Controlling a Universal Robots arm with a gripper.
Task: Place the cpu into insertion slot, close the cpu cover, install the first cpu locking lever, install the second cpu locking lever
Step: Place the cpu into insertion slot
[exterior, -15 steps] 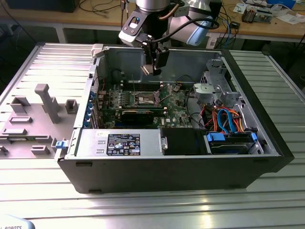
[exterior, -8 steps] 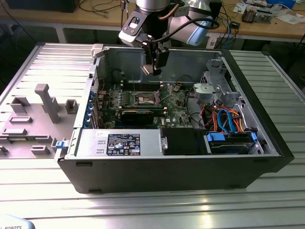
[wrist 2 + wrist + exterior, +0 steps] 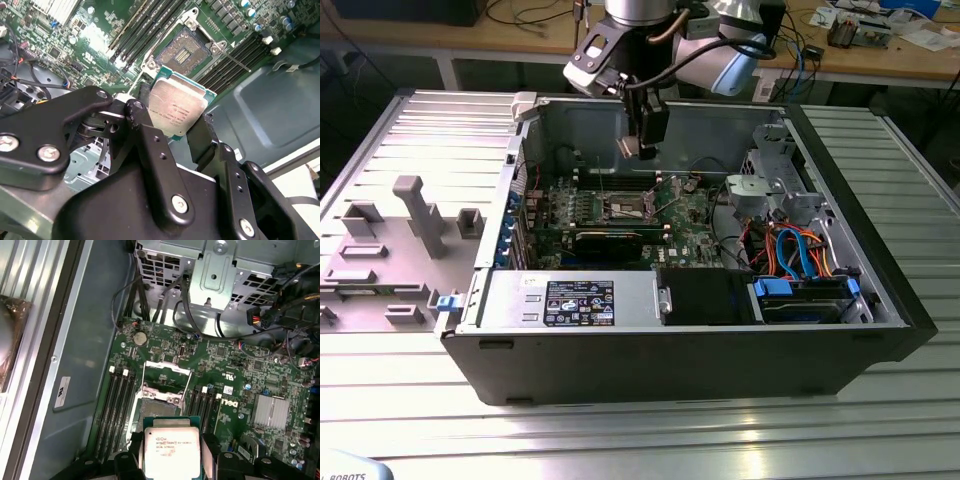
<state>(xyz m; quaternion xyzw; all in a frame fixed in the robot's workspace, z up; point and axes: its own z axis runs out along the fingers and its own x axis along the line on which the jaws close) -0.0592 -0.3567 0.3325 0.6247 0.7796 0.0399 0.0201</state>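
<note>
Work stands at the carrying stage, by my reckoning. In the exterior view an open computer case lies on its side on the slatted metal surface. The gripper hangs inside the case, above the green board, clamped on the cpu. The insertion slot sits near the middle of that board. It is beneath the gripper and well apart from the chip, so the way between them runs downward.

In the second wrist view the black fingers pinch the cpu by two opposite edges, its silver top facing the camera. The insertion slot shows bare just past the chip's far edge. Its square looks turned a little against the chip's square, though the slanted camera angle may account for that.

In the first wrist view the gripper holds the cpu square-on. Beyond it lies the insertion slot, flanked by black memory slots. Here alone I can make out the cpu cover, swung open at the slot's far side, with a metal drive cage past the board's far edge.
</note>
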